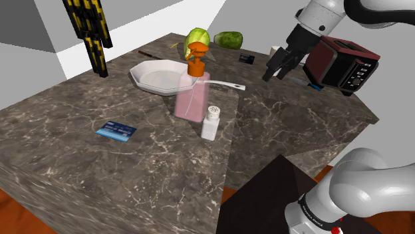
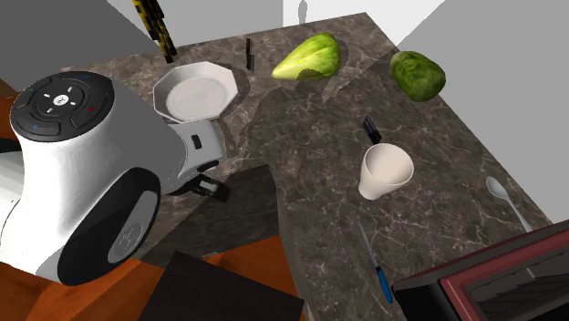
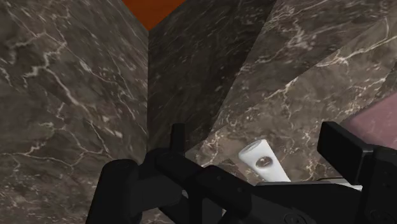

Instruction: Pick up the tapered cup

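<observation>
The tapered cup [image 2: 386, 171] is white and stands upright on the dark marble counter [image 2: 319, 210], between a small black item [image 2: 371, 128] and a blue-handled knife [image 2: 376, 260]. In the shoulder view the cup [image 1: 275, 50] peeks out just behind my gripper [image 1: 277, 70], which hangs above the counter next to the toaster [image 1: 342, 63]. The black fingers stand apart, open, with nothing between them. In the wrist view the fingers [image 3: 343, 149] point towards the handle of a white dish [image 3: 261, 162], not the cup.
A pink soap bottle with an orange pump [image 1: 193, 93], the shaker [image 1: 211, 121], a white octagonal dish [image 1: 156, 74] and a blue card [image 1: 116, 131] sit on the counter's other part. Two green lettuces [image 2: 310, 56] [image 2: 418, 73] lie at the back. A spoon [image 2: 506, 201] lies near the counter edge.
</observation>
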Robot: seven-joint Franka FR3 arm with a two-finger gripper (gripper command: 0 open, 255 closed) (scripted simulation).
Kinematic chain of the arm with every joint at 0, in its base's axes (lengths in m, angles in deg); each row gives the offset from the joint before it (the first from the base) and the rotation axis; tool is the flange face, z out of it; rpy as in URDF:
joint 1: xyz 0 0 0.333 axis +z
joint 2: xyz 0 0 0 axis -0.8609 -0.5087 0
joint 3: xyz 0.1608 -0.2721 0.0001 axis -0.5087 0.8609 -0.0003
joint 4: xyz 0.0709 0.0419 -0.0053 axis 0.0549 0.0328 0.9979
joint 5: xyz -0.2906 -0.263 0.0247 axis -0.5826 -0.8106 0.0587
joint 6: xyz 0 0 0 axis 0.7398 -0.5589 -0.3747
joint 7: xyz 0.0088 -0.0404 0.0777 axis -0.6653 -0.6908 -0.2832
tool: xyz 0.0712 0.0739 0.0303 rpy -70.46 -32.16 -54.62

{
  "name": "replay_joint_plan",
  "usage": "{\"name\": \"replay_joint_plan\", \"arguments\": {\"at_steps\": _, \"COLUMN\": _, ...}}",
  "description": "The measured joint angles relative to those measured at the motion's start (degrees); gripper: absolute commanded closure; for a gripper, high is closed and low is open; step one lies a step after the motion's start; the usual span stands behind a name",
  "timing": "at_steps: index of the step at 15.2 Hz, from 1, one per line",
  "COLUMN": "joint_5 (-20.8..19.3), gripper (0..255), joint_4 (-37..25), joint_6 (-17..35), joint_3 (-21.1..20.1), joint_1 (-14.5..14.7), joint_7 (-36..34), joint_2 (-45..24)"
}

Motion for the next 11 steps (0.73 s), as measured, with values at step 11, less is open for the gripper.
{"name": "replay_joint_plan", "arguments": {"at_steps": 11, "joint_5": -6.97, "gripper": 0, "joint_4": -11.83, "joint_6": -0.16, "joint_3": 4.61, "joint_1": -4.44, "joint_7": 3.78, "joint_2": -15.45}}
